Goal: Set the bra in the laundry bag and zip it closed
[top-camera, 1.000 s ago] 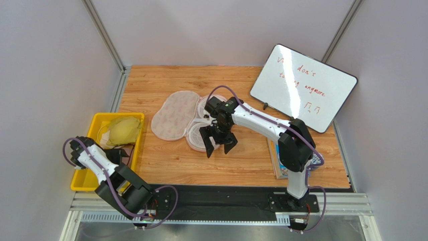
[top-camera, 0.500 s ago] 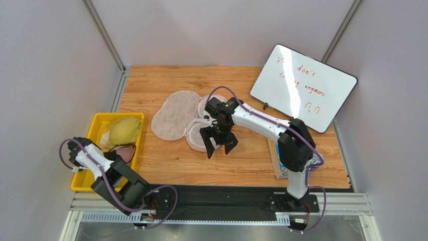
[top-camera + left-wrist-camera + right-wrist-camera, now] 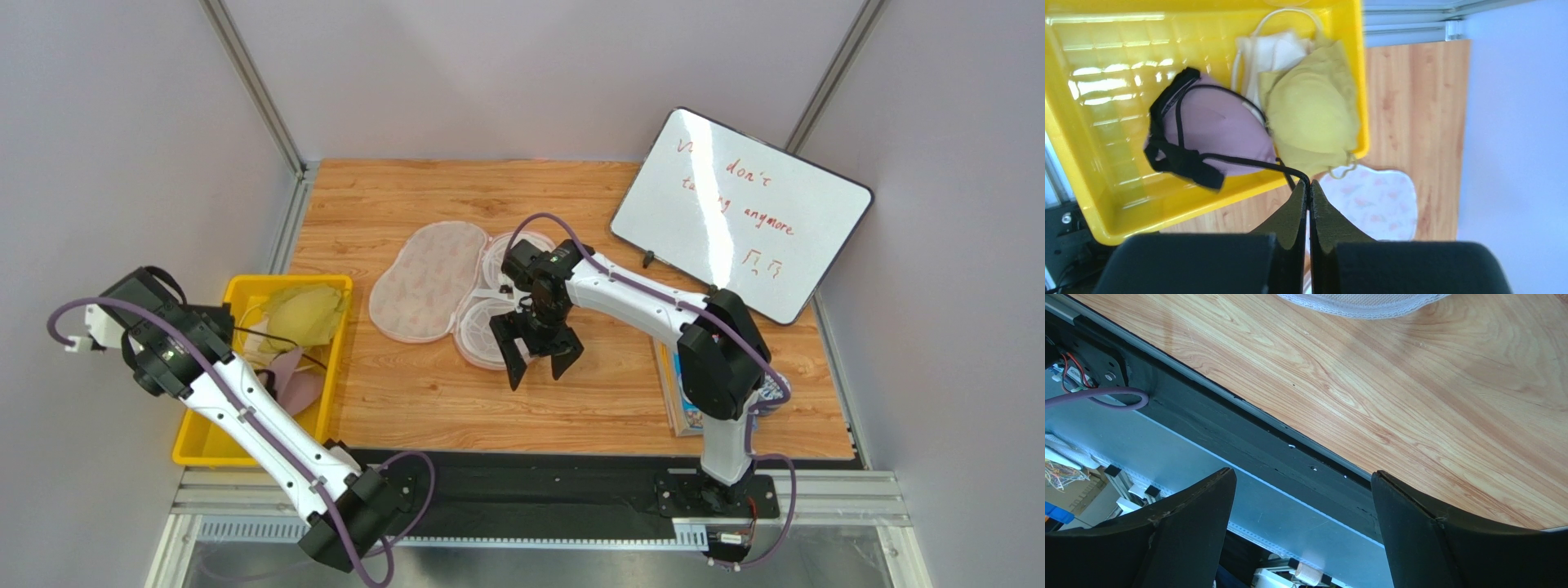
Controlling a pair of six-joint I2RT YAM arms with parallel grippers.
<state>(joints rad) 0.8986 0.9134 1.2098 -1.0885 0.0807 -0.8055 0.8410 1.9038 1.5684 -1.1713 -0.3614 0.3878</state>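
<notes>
1. step in hand: getting the bra (image 3: 1217, 125) out of the yellow bin (image 3: 1106, 79); the left gripper (image 3: 1309, 184) is pinched fully together on its black strap (image 3: 1247, 160), while the pink cups sit inside the bin
2. next move, as i judge it: lift by the strap, clear the bin wall and carry the bra to the laundry bag (image 3: 429, 279), which lies opened on the wooden table (image 3: 589, 404), apart from the bin
3. the right gripper (image 3: 536, 355) hangs wide open and empty just beside the bag's near mesh half
4. in the way: a yellow garment (image 3: 1312, 113) touches the bra and may drag along; the thin strap could slip
</notes>
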